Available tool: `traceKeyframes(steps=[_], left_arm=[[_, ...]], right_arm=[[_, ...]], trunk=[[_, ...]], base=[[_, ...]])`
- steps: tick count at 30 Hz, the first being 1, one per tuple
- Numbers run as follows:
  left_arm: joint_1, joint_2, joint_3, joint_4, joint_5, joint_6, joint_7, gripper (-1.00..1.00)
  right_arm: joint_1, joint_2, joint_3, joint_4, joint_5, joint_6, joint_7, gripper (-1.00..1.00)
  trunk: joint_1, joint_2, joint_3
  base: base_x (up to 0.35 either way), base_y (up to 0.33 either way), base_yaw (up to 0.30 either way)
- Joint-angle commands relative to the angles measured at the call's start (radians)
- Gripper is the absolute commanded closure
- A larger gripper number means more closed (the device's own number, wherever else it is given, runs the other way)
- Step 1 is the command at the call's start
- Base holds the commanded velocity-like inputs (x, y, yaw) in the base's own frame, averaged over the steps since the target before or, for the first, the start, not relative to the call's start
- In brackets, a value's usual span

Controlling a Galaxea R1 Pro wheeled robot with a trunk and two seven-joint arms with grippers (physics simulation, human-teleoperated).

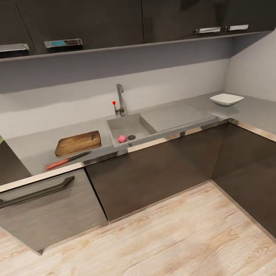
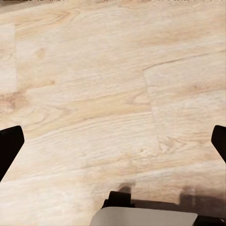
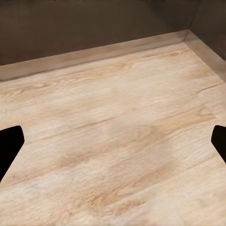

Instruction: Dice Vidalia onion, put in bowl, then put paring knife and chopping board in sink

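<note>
From the head view I look at an L-shaped grey countertop (image 1: 35, 148). The grey sink (image 1: 127, 124) is set in its middle, with a tap (image 1: 120, 98) behind it. A small pinkish-red onion (image 1: 121, 138) lies in the basin beside the dark drain (image 1: 131, 137). Left of the sink rests the brown chopping board (image 1: 78, 142). In front of it lies the red-handled paring knife (image 1: 66, 160). The white bowl (image 1: 226, 99) stands at the far right corner. My left gripper (image 2: 113, 146) and right gripper (image 3: 113, 146) are open, pointing at bare wooden floor.
Dark brown cabinets (image 1: 151, 173) stand under the counter, and the right run (image 1: 263, 170) juts toward me. A grey drawer front with a dark handle (image 1: 32, 193) is at the left. Wall cupboards (image 1: 97, 17) hang above. Light wooden floor (image 1: 160, 247) stretches before the counter.
</note>
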Motion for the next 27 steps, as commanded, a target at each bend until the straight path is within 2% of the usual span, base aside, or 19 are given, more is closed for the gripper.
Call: traceKeyframes(steps=[1, 27], left_arm=[[0.000, 0.000, -0.001, -0.001, 0.000, -0.001, 0.003, -1.00], [0.001, 0.002, 0.000, -0.001, 0.000, 0.001, 0.002, -1.00]], right_arm=[[-0.001, 0.000, 0.007, 0.001, 0.003, -0.001, -0.010, -1.00], [-0.001, 0.001, 0.007, 0.001, 0.003, -0.001, -0.012, -1.00]], trunk=[[-0.004, 0.007, 0.003], [-0.104, 0.189, 0.084]], base=[[0.000, 0.000, 0.000], [0.000, 0.000, 0.000]])
